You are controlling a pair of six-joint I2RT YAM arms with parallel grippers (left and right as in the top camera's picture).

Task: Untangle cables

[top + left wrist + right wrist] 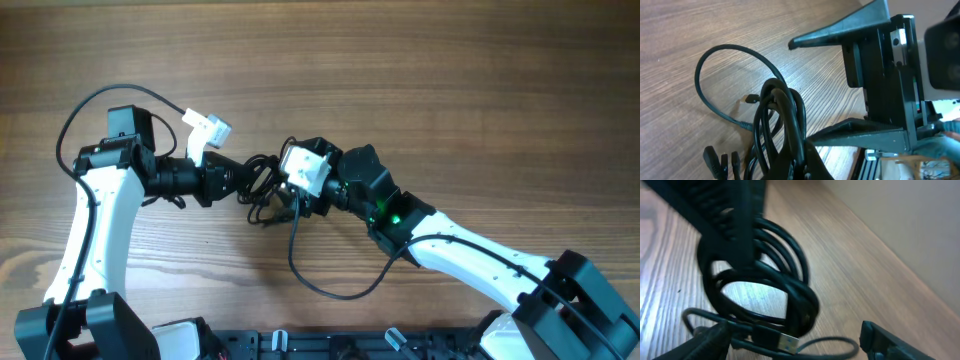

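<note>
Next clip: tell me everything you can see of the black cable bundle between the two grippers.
The bundle of thin black cables is several glossy, rubbery-looking cords wound into overlapping loops that hang in the air above the wooden table. The left gripper is shut on the coil; the right gripper is open in front of it, not clamping. One strand arcs out in the air above the wood. Small plugs end the loose strands, one a USB plug with a bluish insert.
</note>
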